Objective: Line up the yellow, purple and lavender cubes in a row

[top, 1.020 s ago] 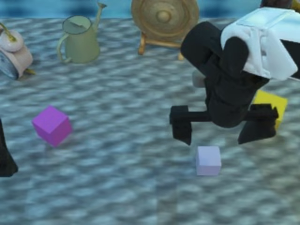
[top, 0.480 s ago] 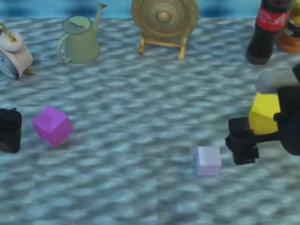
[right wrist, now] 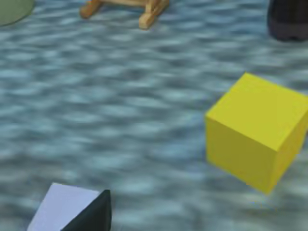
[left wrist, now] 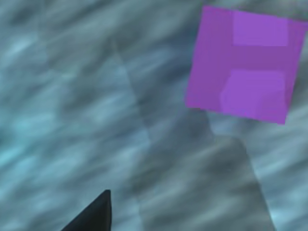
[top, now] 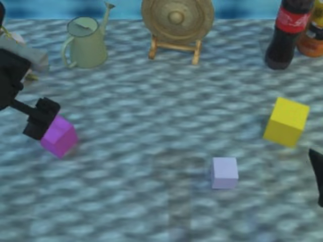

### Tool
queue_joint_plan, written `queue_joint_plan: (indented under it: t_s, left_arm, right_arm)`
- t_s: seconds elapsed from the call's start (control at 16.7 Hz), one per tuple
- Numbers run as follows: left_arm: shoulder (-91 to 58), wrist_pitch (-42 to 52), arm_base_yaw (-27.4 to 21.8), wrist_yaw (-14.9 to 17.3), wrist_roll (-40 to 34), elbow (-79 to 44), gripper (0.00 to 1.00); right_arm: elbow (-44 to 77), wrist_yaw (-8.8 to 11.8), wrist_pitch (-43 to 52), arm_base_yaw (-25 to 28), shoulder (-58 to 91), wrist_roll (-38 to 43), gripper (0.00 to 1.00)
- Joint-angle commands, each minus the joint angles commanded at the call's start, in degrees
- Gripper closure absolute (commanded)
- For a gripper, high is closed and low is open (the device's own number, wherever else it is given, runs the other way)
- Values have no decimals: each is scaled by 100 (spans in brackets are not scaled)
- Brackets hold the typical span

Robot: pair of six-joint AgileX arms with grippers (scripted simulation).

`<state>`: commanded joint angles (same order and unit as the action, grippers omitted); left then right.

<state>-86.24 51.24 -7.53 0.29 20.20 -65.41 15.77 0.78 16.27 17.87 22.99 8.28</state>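
- Left gripper (top: 44, 120) hovering at the table's left, up and to the left of the purple cube (top: 59, 136); the one dark finger I can see is overlapping the cube's upper-left corner in the top view.
- Key relation: the cube is lying toward 4 o'clock from that finger, so the gripper isn't centred on it; judging it needs a small shift that way before any pinch.
- Purple cube is sitting turned on the table, edges skewed to the table edges; no long axis, it's a cube, so finger alignment to its faces is what matters.
- Left fingers: only one is showing from above; can't tell whether spread or closed.
- Right gripper (top: 318, 176) is parked at the right edge, about 5 o'clock from the yellow cube (top: 286, 121); only a dark sliver is showing, finger state can't be told.
- Lavender cube (top: 224, 172) is sitting mid-right, well apart from purple, near yellow.
- Left arm is clearly nearer purple; right arm nearer yellow and lavender.
- Row not formed: purple is far off to the left of the other two.
- Left wrist view is showing the purple cube (left wrist: 245, 65) free on the table, with one dark fingertip (left wrist: 94, 214) well clear of it; the top view can't show that gap.
- Right wrist view is showing yellow (right wrist: 257, 130) and lavender (right wrist: 65, 209) apart.
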Motion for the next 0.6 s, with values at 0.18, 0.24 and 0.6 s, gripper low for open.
queue_joint_plan:
  t_s: [0.18, 0.24, 0.6]
  left_arm:
    - [-1315, 693, -106, -3, 296, -1030, 0]
    - [-1684, 875, -134, -6, 379, -1335, 0]
    - [-2704, 1335, -212, -21, 615, -2246, 0]
  right_arm:
    - [-824, -27, -766, -747, -1136, -415, 0]
    - [-1026, -37, -978, -975, -1448, -523, 0]
    - [-1577, -78, -1627, -1730, -2299, -828, 0]
